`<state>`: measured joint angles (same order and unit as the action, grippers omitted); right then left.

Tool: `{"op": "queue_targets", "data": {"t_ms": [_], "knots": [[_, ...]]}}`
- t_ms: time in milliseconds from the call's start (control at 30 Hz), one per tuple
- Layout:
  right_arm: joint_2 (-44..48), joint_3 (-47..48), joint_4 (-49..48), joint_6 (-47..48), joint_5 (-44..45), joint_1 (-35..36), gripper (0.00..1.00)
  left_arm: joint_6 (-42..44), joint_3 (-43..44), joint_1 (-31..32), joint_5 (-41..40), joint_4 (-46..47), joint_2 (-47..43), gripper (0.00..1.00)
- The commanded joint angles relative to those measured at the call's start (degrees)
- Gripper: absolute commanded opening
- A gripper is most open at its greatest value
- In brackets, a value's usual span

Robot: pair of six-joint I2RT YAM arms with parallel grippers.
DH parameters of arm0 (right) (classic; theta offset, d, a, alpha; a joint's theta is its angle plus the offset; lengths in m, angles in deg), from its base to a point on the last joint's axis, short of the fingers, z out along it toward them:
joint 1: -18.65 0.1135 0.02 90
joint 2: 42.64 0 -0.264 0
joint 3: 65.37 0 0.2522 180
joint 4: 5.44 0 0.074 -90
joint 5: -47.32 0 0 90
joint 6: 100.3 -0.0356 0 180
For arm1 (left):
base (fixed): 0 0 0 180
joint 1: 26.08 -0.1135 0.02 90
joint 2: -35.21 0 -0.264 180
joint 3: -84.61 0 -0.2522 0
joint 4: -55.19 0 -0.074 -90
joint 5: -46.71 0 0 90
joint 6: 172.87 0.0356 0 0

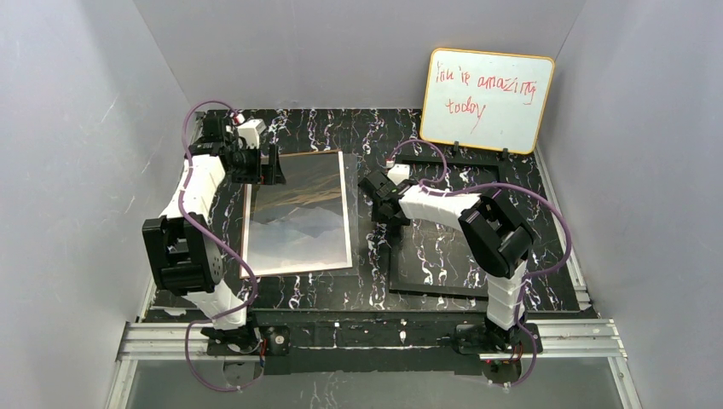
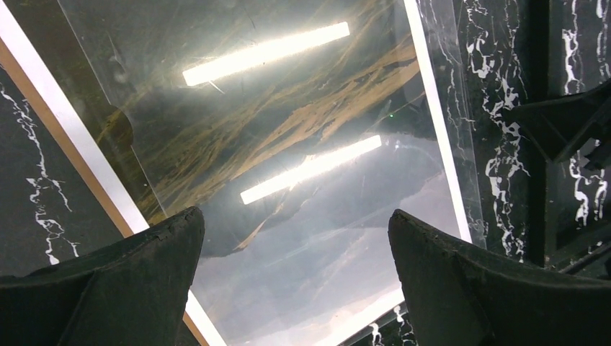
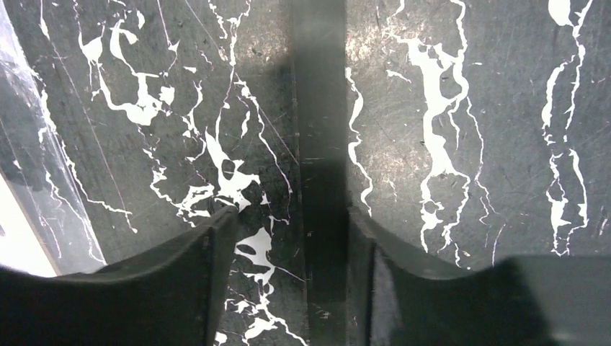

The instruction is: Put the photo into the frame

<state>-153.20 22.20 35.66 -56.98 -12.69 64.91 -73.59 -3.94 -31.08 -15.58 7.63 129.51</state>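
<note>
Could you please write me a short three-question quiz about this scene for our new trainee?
1. True or false: the glossy rectangular mountain-landscape photo already sits inside the thin-railed black rectangular picture frame.
2. What lies between the jaws of the right gripper? A) a rail of the frame B) a corner of the photo C) nothing at all
3. Fill in: the ___ gripper hangs open over the photo.
Key:
1. False. The photo lies on the black marble-patterned table, left of the frame.
2. A.
3. Left: the left gripper.
</note>
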Motion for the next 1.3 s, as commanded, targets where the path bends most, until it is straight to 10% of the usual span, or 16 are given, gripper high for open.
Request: {"op": "queue_targets", "data": {"t_ms": [0,233,500,1267], "knots": [[-0.78,-2.03,0.14,-1.21,-1.27,-0.14,0.56,1.07,-0.06,-1.32,6.15,-1.86,-0.75,0.98],[0.34,0.58,-0.24,-1.73,-3.80,-0.11,0.20,-0.92,0.66,-1.36,3.63,-2.46,-0.03,0.98],[3.72,6.16,0.26,-2.81,-8.36,0.80,0.02,-2.13,2.31,-1.41,0.45,-4.44,1.39,0.98],[10.29,36.79,-2.77,-12.20,-39.40,0.64,0.01,-2.66,0.84,-1.38,-2.73,-4.40,-2.23,0.98]]}}
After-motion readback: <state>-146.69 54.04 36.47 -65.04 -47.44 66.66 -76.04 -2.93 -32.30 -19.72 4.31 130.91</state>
